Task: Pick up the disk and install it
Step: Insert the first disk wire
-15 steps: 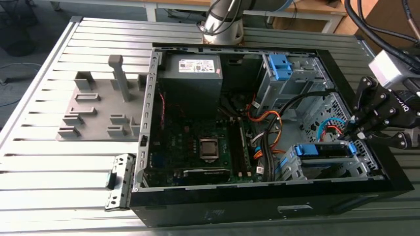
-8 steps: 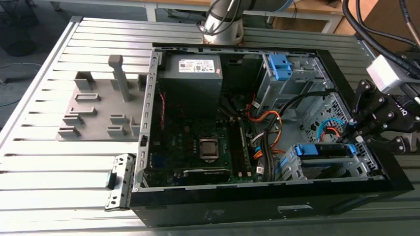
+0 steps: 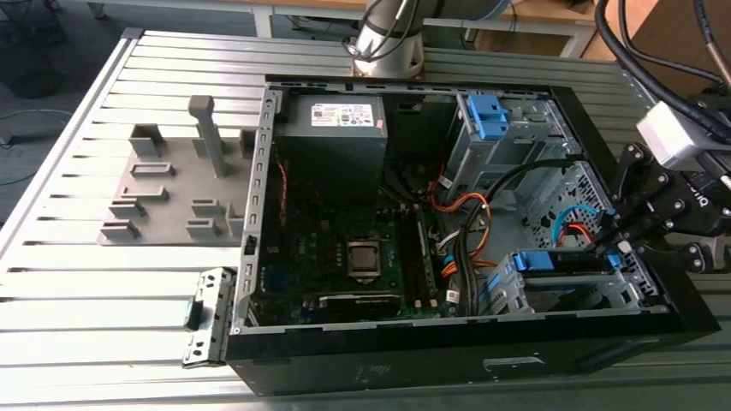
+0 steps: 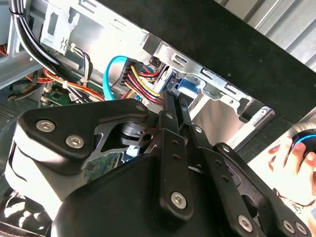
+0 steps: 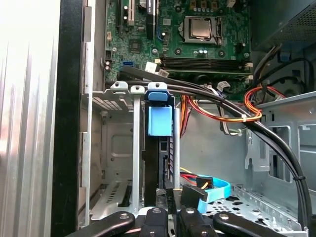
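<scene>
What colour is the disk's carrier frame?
Blue, seen best on the disk in the first wrist view.

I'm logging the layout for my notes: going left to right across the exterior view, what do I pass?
In order: grey fixture plate → grey power supply box → bare blue bracket → disk → gripper.

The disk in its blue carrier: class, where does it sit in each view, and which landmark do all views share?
Exterior view: the disk sits in the nearer drive cage, at the exterior view's right.
First wrist view: it stands edge-on in that cage, blue tab toward the motherboard.
Second wrist view: its blue carrier edge shows against the cage's metal.
Shared landmark: the light-blue cable beside the cage.
</scene>
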`<control>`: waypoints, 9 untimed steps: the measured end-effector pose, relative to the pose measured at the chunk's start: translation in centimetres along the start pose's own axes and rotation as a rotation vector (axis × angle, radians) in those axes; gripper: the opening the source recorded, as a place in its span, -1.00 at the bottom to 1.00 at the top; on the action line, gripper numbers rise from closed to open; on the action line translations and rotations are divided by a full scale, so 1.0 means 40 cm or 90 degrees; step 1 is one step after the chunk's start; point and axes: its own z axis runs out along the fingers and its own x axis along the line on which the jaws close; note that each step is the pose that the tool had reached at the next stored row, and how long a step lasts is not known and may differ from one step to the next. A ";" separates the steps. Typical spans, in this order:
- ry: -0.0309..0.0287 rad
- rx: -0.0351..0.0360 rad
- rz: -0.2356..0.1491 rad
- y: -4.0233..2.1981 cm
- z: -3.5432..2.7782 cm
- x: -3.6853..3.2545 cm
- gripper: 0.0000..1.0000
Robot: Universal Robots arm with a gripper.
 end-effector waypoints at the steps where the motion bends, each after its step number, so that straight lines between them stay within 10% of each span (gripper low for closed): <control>1: 0.0001 0.0000 0.000 0.001 0.000 0.000 -0.67; 9: 0.0001 0.0000 0.000 0.002 0.008 0.001 -0.67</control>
